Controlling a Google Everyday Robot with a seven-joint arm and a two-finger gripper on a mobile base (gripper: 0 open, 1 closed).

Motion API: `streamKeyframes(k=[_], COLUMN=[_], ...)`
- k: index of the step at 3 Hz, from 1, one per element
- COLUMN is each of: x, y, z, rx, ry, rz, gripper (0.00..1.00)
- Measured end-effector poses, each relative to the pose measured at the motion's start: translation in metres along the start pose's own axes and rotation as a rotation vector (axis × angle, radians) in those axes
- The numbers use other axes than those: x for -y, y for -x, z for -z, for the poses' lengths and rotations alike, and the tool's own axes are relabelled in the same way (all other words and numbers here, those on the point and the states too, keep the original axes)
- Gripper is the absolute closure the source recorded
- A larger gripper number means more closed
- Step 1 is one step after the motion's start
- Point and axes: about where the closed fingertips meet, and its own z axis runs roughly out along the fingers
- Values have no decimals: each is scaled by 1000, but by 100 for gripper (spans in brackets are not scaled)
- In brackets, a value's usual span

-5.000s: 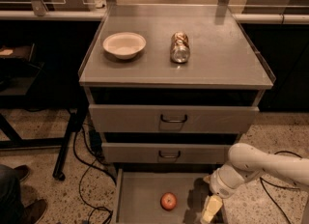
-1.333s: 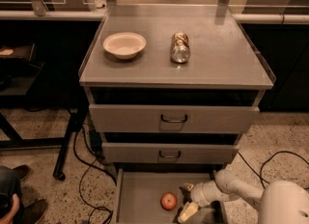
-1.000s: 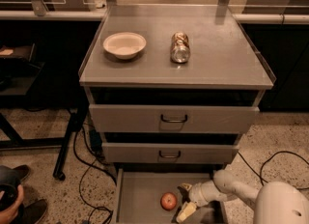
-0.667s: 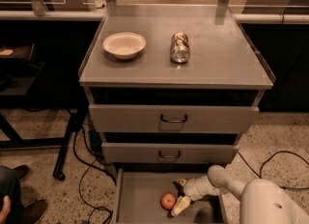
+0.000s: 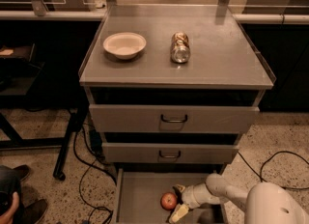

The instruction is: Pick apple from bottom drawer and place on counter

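Observation:
The small red-orange apple point(image 5: 168, 201) lies on the floor of the open bottom drawer point(image 5: 140, 199), near its middle. My gripper point(image 5: 177, 202) reaches in from the lower right on a white arm, right against the apple's right side. One pale fingertip point(image 5: 177, 213) shows just below and right of the apple, another point(image 5: 178, 188) just above it, so the fingers straddle the fruit without closing on it. The grey counter point(image 5: 217, 59) is the cabinet's top, far above.
A white bowl point(image 5: 124, 45) and a shiny crushed can point(image 5: 180, 47) sit on the counter. Two closed drawer fronts point(image 5: 173, 118) with dark handles lie between counter and open drawer. Cables trail on the floor at left; a person's shoe point(image 5: 19, 203) is at lower left.
My gripper has moved left across the bottom drawer, from well right of the apple to right against it. The apple has stayed in place.

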Motion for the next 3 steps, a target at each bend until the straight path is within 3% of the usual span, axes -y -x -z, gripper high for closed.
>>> streamKeyframes(k=[3], x=[11], y=[6], z=[-13], rx=[33], ry=[33], rz=[10], gripper=[0])
